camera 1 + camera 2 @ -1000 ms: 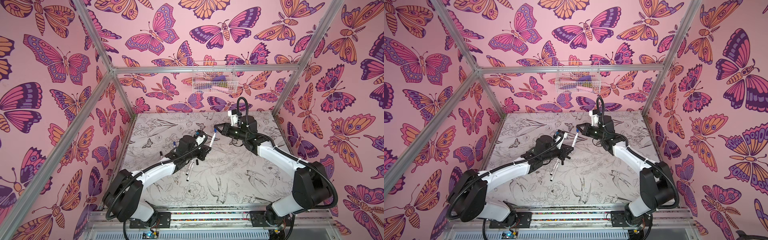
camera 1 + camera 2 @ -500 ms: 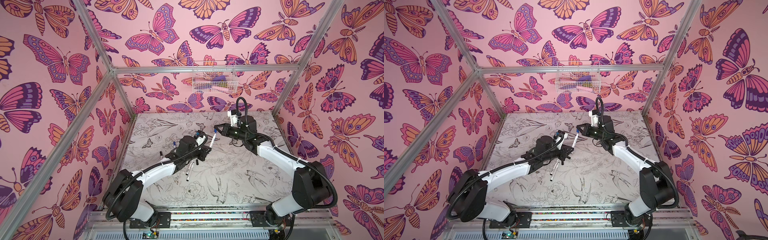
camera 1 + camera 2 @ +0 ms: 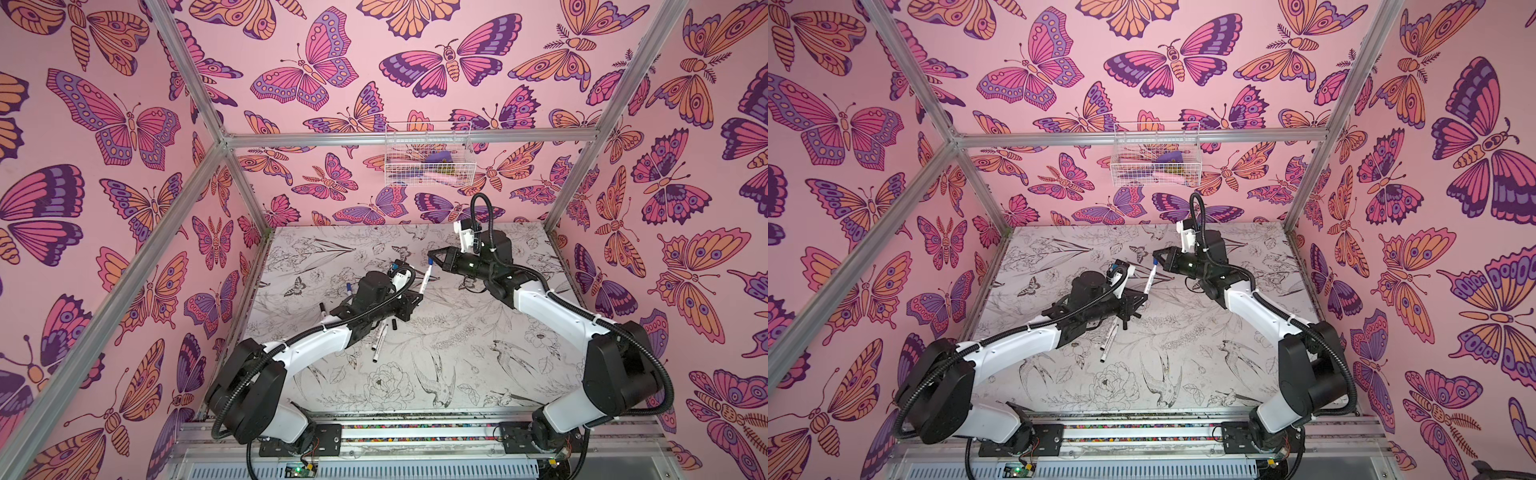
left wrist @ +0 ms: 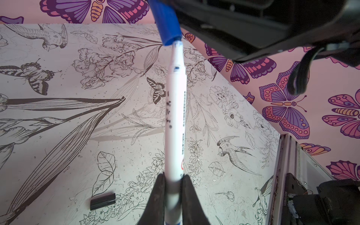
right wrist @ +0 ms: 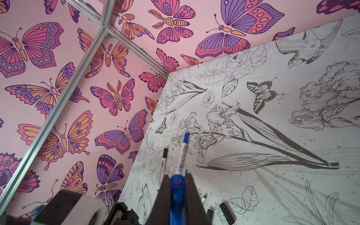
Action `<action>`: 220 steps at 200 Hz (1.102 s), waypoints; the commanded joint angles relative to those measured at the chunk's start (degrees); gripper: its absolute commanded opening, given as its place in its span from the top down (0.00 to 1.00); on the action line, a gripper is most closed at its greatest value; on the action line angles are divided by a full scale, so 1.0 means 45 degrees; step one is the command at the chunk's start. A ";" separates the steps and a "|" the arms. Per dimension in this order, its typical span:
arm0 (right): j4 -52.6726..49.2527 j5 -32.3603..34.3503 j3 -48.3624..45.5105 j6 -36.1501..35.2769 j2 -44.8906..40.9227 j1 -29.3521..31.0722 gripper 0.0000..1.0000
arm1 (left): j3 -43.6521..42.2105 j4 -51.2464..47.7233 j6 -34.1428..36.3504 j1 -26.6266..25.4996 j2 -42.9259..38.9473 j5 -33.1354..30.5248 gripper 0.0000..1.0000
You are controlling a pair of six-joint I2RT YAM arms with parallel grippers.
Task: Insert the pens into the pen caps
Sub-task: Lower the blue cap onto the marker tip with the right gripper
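Bright even light; soft shadows; wrist-view foregrounds blurred.

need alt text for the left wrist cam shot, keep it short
A white pen, clamped in the left gripper's jaws, reaches away from the camera, its tip at the mouth of a blue cap. A black cap lies loose on the flower-printed table beyond, with a pink butterfly wall behind.

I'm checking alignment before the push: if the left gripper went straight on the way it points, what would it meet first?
The blue cap pinched in the right gripper. The left gripper leads with its pen, whose tip sits at the cap's mouth, though how deep is unclear.
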 commanded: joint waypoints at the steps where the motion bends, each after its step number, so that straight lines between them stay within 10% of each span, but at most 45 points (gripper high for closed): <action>1: -0.0200 -0.0043 0.0526 -0.0325 0.0091 -0.0003 1.00 | -0.0257 0.0265 -0.0085 0.0004 -0.0254 -0.0064 1.00; 220: 0.0736 -0.1439 -0.0618 0.1090 -0.1075 0.0072 1.00 | 0.0845 0.1565 -0.0540 0.0476 0.0434 0.0066 1.00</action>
